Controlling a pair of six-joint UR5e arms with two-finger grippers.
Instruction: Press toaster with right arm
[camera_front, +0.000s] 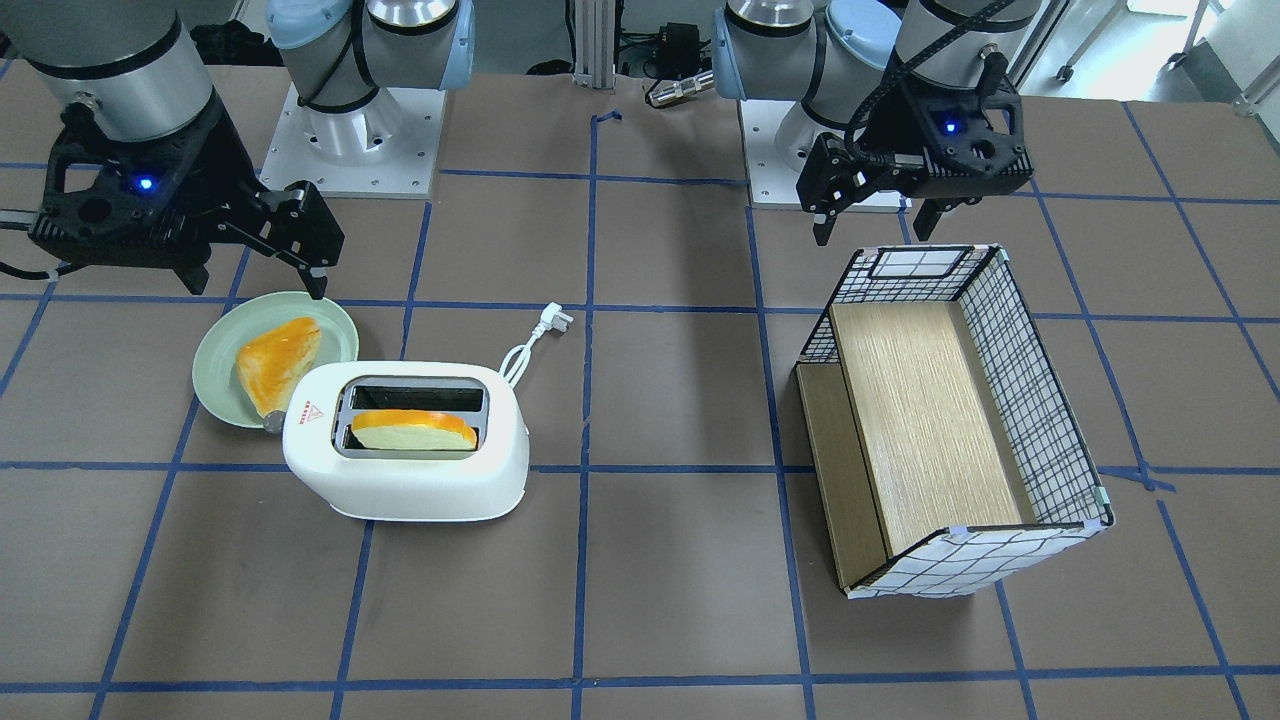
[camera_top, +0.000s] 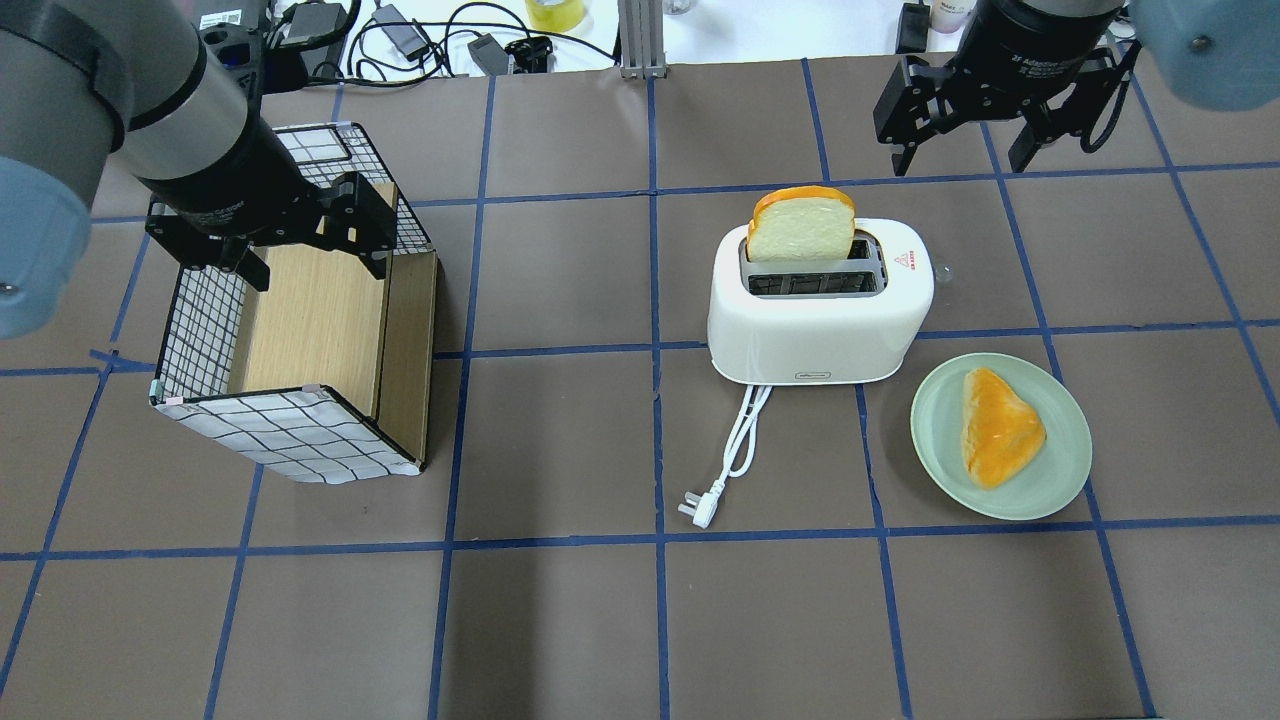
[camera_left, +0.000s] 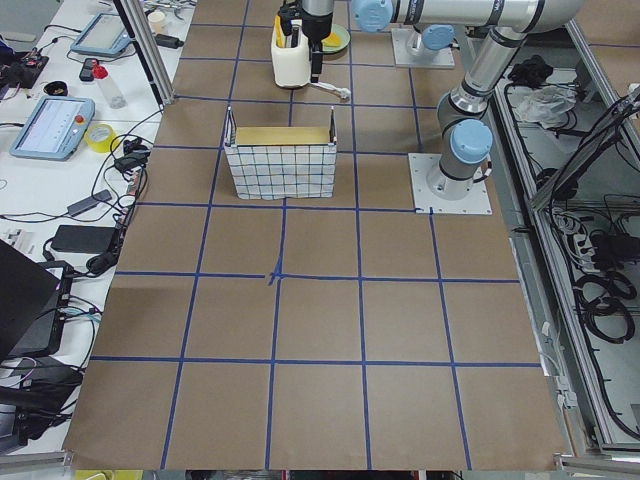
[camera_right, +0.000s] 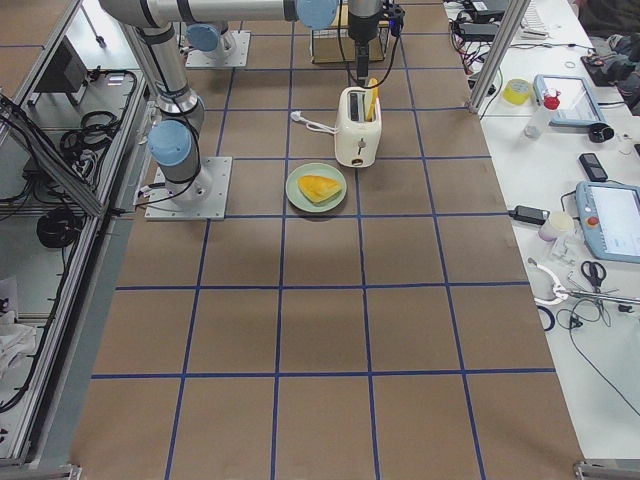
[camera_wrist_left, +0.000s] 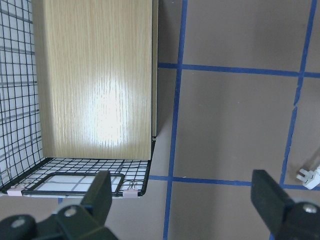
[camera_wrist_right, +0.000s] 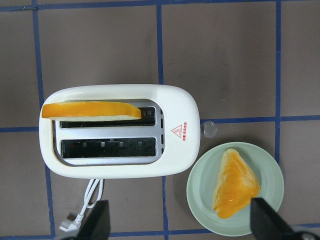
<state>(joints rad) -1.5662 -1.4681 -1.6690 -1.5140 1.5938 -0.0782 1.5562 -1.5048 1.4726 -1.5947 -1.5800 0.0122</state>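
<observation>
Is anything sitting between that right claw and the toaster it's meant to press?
Nothing visible does. The open right claw hangs up beside the toaster with only air between; a bread slice sticks up from one slot.

The table (camera_top: 560, 620) is covered in brown matting crossed by a grid of blue tape lines (camera_top: 655, 540). Along the operators' side runs a white workbench (camera_right: 620, 400) strewn with teach pendants (camera_right: 610, 215), a yellow tape roll (camera_right: 517, 91) and cables, behind a slanting aluminium post (camera_right: 497, 50).
</observation>
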